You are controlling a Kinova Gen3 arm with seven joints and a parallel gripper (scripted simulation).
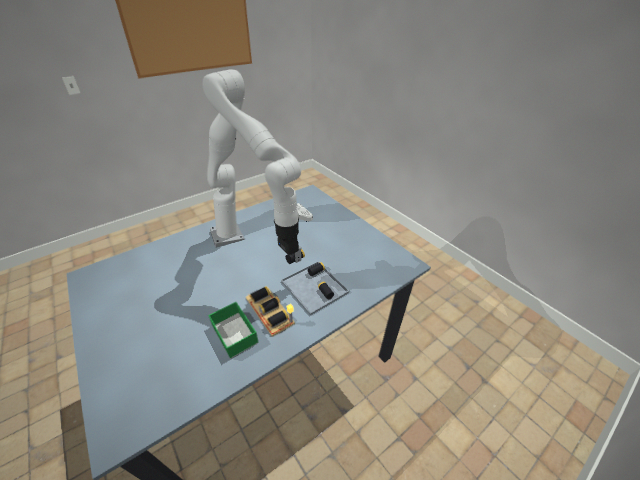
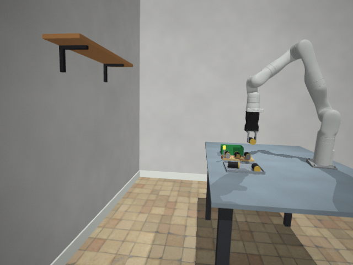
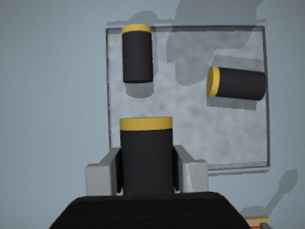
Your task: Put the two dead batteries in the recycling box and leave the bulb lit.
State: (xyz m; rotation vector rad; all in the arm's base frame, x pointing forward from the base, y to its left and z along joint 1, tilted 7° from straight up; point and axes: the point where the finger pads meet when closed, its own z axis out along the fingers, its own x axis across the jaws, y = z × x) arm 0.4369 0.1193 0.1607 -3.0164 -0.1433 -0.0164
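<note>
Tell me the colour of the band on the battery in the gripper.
Yellow, on a black battery; the wrist view shows it best.

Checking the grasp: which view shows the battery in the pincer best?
Wrist view: the held battery sits in the lower centre of the frame, clamped between both fingers, yellow end forward. Exterior view shows only its yellow end above the table. Top view shows a yellow speck beside the pincer.

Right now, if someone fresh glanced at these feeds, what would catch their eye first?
The claw hangs above the table, shut on a black battery with a yellow end. Below it, two more batteries lie in the grey tray. Beside the tray, the holder carries three batteries with its bulb lit, next to the green box.
</note>
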